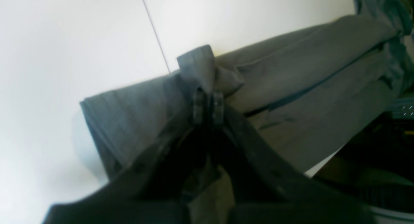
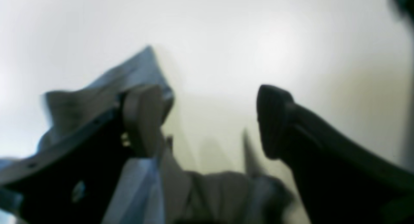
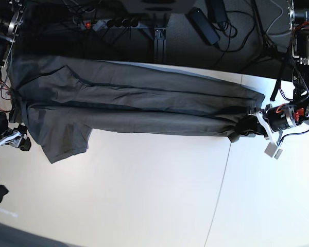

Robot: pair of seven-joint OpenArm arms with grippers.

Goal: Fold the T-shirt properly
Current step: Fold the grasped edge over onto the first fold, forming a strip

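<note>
While the T-shirt (image 3: 159,92) lies stretched across the far part of the white table (image 3: 144,190), its near edge is drawn into a long fold running from left to right. At the left, a sleeve (image 3: 68,140) hangs out toward the near side, flat on the tabletop. At the right end, the left gripper (image 1: 207,110) is closed on the shirt's near edge, with a small tuft of cloth poking out past its tips. At the left end, the right gripper (image 2: 207,120) stands wide, one finger over the cloth and the other over bare table, beside some bunched fabric. A thin seam (image 3: 218,198) crosses the tabletop at the right, reaching the cloth near the left gripper.
</note>
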